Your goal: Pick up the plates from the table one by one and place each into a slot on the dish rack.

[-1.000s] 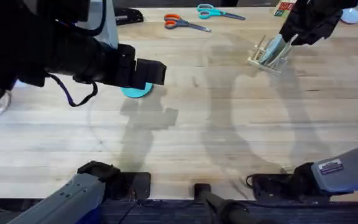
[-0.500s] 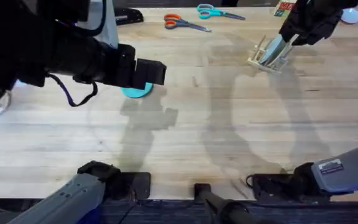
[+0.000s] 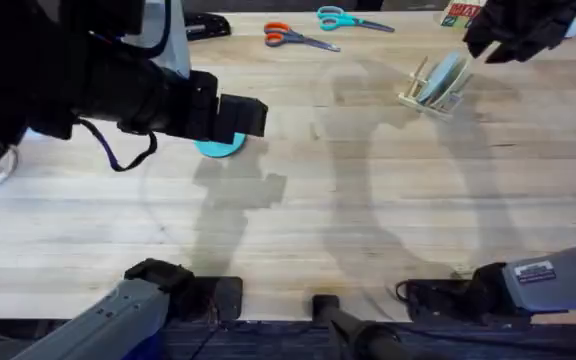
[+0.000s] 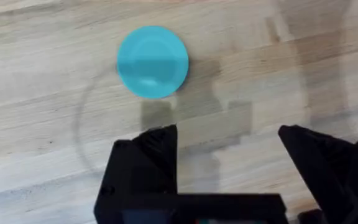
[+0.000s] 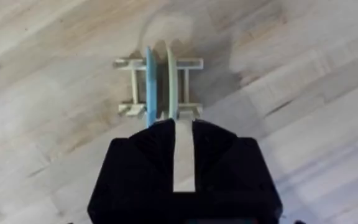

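- While the left arm hangs large and dark over the table's left half in the overhead view, a teal-blue plate (image 3: 223,146) lies flat on the wood table (image 3: 368,230), partly hidden under that arm, left of the middle and nearer the far edge than the near one.
- In the left wrist view the same teal-blue plate (image 4: 153,61) lies whole and bare on the planks, apart from the left gripper (image 4: 229,140), with the gripper's shadow falling on the wood between them.
- The left gripper's black fingers (image 4: 151,149) stand wide apart and hold nothing.
- The dish rack (image 3: 433,88) stands near the table's far right corner, its light wooden dowels upright on their base.
- In the right wrist view two plates stand on edge side by side in the dish rack (image 5: 129,87): a pale blue one (image 5: 150,87) and a pale cream-yellow plate (image 5: 173,84), each between dowels.
- The right gripper (image 3: 513,30) hovers over the far right corner, just beyond the rack and clear of it in the overhead view.
- In its own wrist view the right gripper (image 5: 184,134) shows a narrow gap between its black fingers (image 5: 160,140), with bare wood visible through it; it grips nothing.
- Two pairs of scissors lie along the far edge: an orange-handled pair (image 3: 296,37) and a teal-handled pair (image 3: 350,19).
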You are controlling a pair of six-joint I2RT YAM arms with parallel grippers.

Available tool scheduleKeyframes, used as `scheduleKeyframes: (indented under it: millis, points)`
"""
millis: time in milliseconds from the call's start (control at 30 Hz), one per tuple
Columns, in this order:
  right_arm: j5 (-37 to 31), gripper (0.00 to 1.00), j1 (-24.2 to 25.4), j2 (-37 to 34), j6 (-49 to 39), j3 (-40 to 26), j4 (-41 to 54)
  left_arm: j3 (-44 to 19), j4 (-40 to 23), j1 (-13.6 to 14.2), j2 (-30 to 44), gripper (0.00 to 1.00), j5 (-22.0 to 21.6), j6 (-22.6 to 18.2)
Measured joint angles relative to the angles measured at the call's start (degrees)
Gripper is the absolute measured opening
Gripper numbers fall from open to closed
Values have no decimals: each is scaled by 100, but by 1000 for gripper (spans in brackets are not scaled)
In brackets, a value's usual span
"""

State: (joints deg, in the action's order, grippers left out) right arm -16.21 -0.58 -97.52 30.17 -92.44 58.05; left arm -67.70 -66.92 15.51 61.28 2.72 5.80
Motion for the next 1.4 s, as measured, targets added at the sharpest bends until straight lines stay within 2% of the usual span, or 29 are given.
scheduleKeyframes:
  millis: [100, 200, 400, 733, 900, 1000, 1100, 1333, 1367, 1400]
  points:
    - [-2, 198, 0, 178, 0, -22, 358, 0, 0, 0, 0, 993, 0, 0]
    - [0, 253, 0, 320, -2, -29, 651, 0, 0, 0, 0, 993, 0, 0]
    - [-1, 446, -74, 610, -2, -30, 1123, 0, 0, 0, 0, 993, -2, 0]
    - [0, 593, -721, 1073, -66, -32, 1230, 0, 0, 0, 0, 993, 0, 0]
    - [115, 734, -1191, 1085, -67, -42, 1202, 0, 0, 0, 0, 993, 0, 0]
    - [381, 878, -1467, 1085, -85, -42, 1027, 0, 0, 0, 0, 993, 0, 0]
    - [720, 983, -1721, 1085, -88, -42, 721, 0, 0, 0, 0, 993, 0, 0]
    - [1513, 994, -2198, 1085, -87, -42, 119, 0, 0, 0, 0, 993, 0, 0]
    - [1605, 994, -2252, 1085, -87, -42, 65, 0, 0, 0, 0, 970, 1, 15]
    - [1673, 994, -2299, 1085, -85, -42, 34, 0, -2, 0, 0, 832, -2, 13]
